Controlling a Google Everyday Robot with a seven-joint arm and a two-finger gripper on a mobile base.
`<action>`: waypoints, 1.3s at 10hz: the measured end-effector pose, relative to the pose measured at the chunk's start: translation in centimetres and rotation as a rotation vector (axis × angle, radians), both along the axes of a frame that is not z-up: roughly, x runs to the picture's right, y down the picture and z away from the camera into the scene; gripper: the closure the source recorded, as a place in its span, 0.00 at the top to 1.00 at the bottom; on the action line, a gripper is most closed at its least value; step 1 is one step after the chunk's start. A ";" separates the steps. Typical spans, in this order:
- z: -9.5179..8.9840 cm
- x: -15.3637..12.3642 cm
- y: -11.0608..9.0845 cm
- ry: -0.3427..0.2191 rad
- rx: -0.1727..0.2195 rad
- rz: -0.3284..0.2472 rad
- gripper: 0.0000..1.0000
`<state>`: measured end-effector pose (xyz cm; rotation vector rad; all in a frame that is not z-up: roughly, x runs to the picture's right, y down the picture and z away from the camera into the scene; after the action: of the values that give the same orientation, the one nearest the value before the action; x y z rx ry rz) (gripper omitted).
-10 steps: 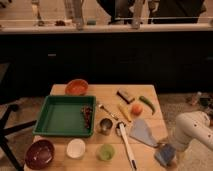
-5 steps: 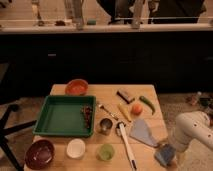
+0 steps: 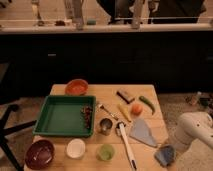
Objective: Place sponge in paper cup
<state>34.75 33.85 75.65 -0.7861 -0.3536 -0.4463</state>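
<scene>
The sponge (image 3: 164, 156) is seen at the front right corner of the table (image 3: 107, 91), right by the gripper (image 3: 172, 149), well apart from the paper cup (image 3: 76, 148).

Whether the gripper is spread, pressed together or pinching the sponge cannot be told. Three cups are counted along the front: the paper cup, a green cup (image 3: 105, 152) just beside it, and a metal cup (image 3: 105, 126) behind them. Two bowls are counted: a maroon bowl (image 3: 40, 153) left of the paper cup and an orange bowl (image 3: 76, 87) at the back. One green tray (image 3: 59, 117) is laid between them, and one grey-blue cloth (image 3: 142, 132) to their right.
</scene>
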 end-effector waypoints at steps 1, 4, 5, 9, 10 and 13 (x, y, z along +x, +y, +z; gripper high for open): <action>0.1 -0.1 -0.1 -0.006 0.001 -0.001 0.15; -0.3 0.0 -0.4 0.008 0.001 0.000 0.00; -0.5 -0.1 -0.6 0.017 0.002 0.000 0.00; -1.5 -1.2 -1.8 0.052 0.023 -0.012 0.00; -1.9 -1.7 -2.1 0.066 0.030 -0.012 0.00; -3.2 -4.7 -4.2 0.099 0.083 0.001 0.00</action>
<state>30.08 29.69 72.45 -0.7245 -0.2420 -0.4171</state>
